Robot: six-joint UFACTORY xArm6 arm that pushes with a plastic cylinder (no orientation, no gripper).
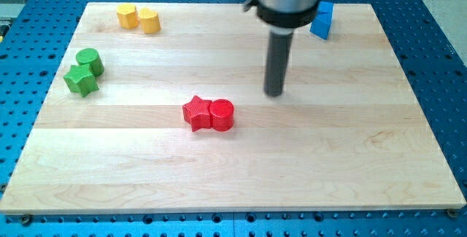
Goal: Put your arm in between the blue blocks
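Observation:
One blue block [322, 20] shows at the view's top right, near the board's top edge, partly hidden by the arm's silver body. A second blue block touches it. My tip [274, 92] rests on the board below and to the left of the blue blocks, well apart from them. A red star block [195, 112] and a red cylinder [222, 114] touch each other to the lower left of my tip.
A yellow pair, one block [128, 15] and another [149, 20], sits at the top left. A green cylinder [90, 60] and a green star [80, 81] sit at the left edge. The wooden board [350, 157] lies on a blue perforated table.

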